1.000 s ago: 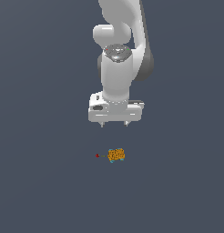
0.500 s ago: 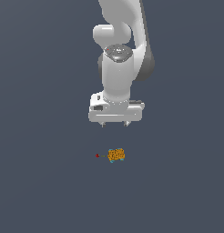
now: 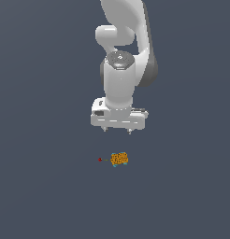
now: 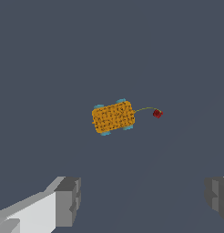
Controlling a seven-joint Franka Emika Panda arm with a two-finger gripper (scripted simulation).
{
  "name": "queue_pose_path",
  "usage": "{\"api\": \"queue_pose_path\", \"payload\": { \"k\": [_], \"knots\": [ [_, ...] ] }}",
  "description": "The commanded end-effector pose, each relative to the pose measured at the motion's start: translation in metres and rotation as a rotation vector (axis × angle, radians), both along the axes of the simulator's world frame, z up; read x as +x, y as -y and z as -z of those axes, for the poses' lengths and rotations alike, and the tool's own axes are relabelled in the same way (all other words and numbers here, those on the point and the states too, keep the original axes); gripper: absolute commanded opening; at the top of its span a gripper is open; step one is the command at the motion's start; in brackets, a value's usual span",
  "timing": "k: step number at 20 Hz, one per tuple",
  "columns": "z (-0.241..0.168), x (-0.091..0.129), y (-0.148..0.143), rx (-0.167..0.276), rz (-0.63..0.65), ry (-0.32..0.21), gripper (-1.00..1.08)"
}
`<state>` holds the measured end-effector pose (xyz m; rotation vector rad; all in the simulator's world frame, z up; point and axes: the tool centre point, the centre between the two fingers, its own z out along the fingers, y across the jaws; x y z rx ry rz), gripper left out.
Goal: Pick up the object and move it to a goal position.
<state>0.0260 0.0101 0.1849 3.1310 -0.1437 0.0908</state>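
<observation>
Red bead (image 3: 100, 159): lower centre of exterior view, just left of the object, joined by a thin cord.
Object (image 3: 119, 159): orange-yellow block, teal corners, lying on grey floor (image 3: 46, 186).
Gripper (image 3: 118, 131): centre frame, above object, apart; fingers (image 4: 68, 201) spread, empty.

The arm (image 3: 120, 70) was glossy white with rounded, bulbous links and darker grey shading at its joints. Its gripper (image 3: 118, 130) had a wide, boxy white body, and the fingers (image 4: 68, 202) were blocky grey pads with ridged faces.
</observation>
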Motion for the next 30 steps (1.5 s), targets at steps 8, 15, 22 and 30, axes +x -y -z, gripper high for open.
{"api": "queue_pose_path", "payload": {
  "k": [8, 15, 22, 30],
  "knots": [
    [0.020, 0.013, 0.004, 0.022, 0.234, -0.012, 1.00],
    [0.037, 0.023, 0.007, 0.035, 0.438, -0.023, 1.00],
    [0.055, 0.033, 0.010, 0.044, 0.641, -0.032, 1.00],
    [0.076, 0.043, 0.013, 0.048, 0.870, -0.040, 1.00]
  ]
}}
